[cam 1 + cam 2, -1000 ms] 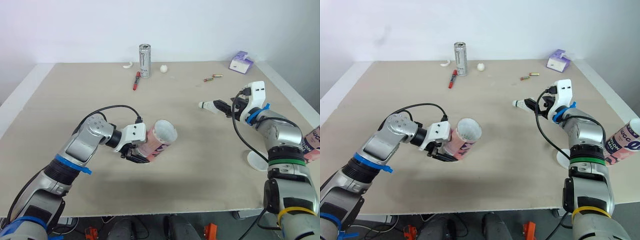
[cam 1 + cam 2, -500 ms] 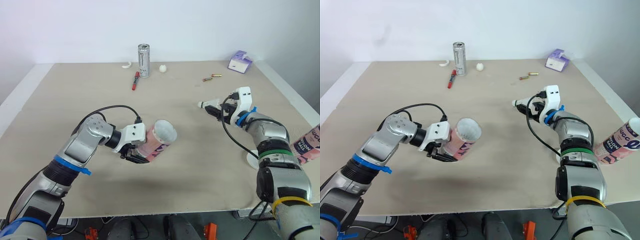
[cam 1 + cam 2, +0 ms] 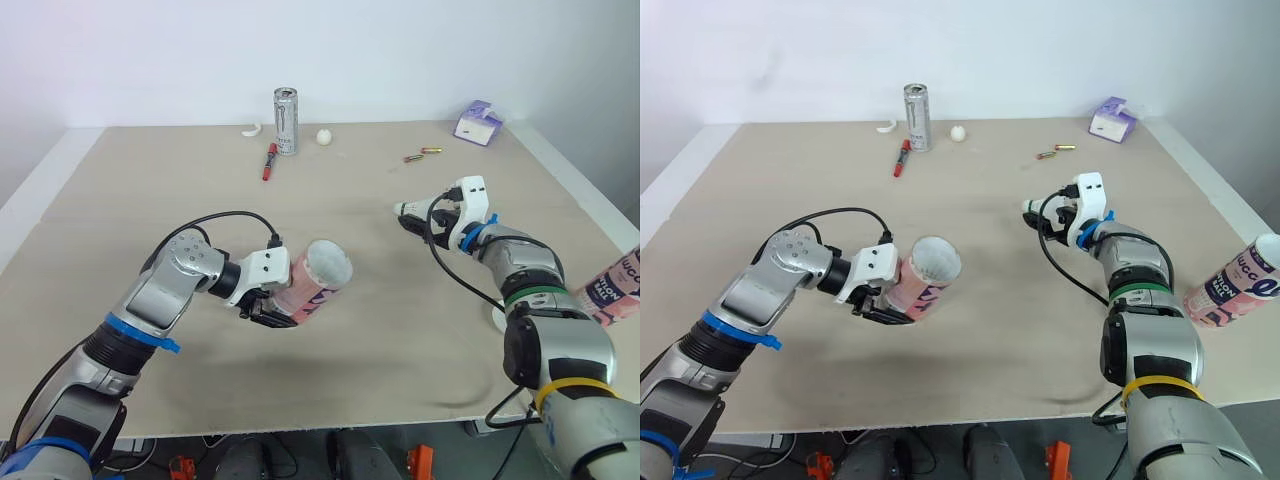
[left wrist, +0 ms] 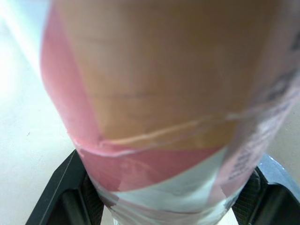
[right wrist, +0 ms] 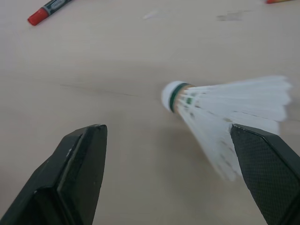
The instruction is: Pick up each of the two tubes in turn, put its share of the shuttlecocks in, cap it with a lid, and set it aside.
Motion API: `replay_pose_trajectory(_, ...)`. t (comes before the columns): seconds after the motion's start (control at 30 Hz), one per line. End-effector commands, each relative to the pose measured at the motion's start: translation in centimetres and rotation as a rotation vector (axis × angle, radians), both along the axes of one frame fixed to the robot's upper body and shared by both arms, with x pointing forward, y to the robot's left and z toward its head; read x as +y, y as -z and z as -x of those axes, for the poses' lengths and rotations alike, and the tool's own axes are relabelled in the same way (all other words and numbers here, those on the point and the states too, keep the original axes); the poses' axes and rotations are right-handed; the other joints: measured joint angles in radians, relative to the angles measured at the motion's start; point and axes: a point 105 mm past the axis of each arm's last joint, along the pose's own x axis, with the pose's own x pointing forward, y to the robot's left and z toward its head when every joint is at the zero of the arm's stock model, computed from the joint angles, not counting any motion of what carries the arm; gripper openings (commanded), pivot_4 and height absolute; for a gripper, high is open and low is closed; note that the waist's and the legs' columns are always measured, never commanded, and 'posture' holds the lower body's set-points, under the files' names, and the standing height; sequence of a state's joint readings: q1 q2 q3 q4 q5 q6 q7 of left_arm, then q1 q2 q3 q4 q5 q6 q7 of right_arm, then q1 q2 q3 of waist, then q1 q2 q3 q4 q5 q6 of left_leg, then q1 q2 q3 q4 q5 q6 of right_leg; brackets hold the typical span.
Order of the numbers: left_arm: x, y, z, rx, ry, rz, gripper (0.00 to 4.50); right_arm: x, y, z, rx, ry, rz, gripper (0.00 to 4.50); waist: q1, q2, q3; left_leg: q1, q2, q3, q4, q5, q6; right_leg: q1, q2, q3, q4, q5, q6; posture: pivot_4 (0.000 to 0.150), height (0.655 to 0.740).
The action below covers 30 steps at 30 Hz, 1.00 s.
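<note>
Toward the right edge of the tabletop (image 3: 330, 390), right tool (image 3: 422, 214) spread astride shuttlecock (image 5: 225, 101) (off-centre). Centre it, close gently. Left tool (image 3: 280, 305) clamps tube (image 3: 318, 280).

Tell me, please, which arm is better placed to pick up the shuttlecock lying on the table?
Right. The right gripper is open, with the shuttlecock lying on the table just ahead of its fingers. The left gripper is shut on the tube, farther from it.
</note>
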State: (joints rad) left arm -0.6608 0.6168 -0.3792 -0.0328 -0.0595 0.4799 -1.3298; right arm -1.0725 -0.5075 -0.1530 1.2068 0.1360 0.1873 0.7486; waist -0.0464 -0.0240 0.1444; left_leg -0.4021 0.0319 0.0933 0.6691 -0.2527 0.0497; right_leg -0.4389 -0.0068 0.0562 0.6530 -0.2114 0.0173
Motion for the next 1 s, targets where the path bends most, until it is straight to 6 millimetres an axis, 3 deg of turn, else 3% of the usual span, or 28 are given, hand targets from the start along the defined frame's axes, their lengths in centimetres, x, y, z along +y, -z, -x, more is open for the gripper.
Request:
replay_pose_trajectory(0.03,0.6,2.4,1.0,0.094,-0.006,-0.062,2.98,0.7,-1.7,-0.5,-0.053,-0.028,0.016,4.44,0.000,0.000,0.000,0.000,0.000,0.000,0.000,0.000,0.000,0.000,0.000,0.000,0.000,0.000,0.000,0.150,0.7400)
replay_pose_trajectory(0.07,0.6,2.4,1.0,0.094,-0.007,-0.062,2.98,0.9,-1.8,-0.5,-0.057,-0.030,0.011,4.44,0.000,0.000,0.000,0.000,0.000,0.000,0.000,0.000,0.000,0.000,0.000,0.000,0.000,0.000,0.000,0.150,0.7400)
replay_pose_trajectory(0.17,0.7,2.5,1.0,0.094,-0.010,-0.064,2.98,1.3,-2.1,-0.7,-0.068,-0.036,0.007,3.73,0.000,0.000,0.000,0.000,0.000,0.000,0.000,0.000,0.000,0.000,0.000,0.000,0.000,0.000,0.000,0.150,0.7400)
replay_pose_trajectory(0.37,0.7,2.5,1.1,0.097,-0.011,-0.065,2.98,1.2,-2.3,-0.9,-0.075,-0.011,0.002,0.68,0.000,0.000,0.000,0.000,0.000,0.000,0.000,0.000,0.000,0.000,0.000,0.000,0.000,0.000,0.000,0.150,0.7400)
replay_pose_trajectory(0.43,0.7,2.5,1.1,0.097,-0.011,-0.065,2.98,1.1,-2.3,-1.0,-0.074,0.002,-0.002,0.19,0.000,0.000,0.000,0.000,0.000,0.000,0.000,0.000,0.000,0.000,0.000,0.000,0.000,0.000,0.000,0.150,0.7400)
replay_pose_trajectory(0.7,0.6,2.5,1.1,0.100,-0.016,-0.061,2.98,0.9,-2.3,-0.9,-0.080,0.002,-0.005,0.19,0.000,0.000,0.000,0.000,0.000,0.000,0.000,0.000,0.000,0.000,0.000,0.000,0.000,0.000,0.000,0.150,0.7400)
replay_pose_trajectory(0.83,0.6,2.5,1.0,0.101,-0.015,-0.061,2.98,1.4,-3.2,-0.7,-0.127,-0.051,0.008,0.19,0.000,0.000,0.000,0.000,0.000,0.000,0.000,0.000,0.000,0.000,0.000,0.000,0.000,0.000,0.000,0.150,0.7400)
replay_pose_trajectory(1.0,0.5,2.5,1.0,0.102,-0.012,-0.059,2.98,2.8,-4.5,1.0,-0.207,-0.168,-0.002,0.19,0.000,0.000,0.000,0.000,0.000,0.000,0.000,0.000,0.000,0.000,0.000,0.000,0.000,0.000,0.000,0.150,0.7400)
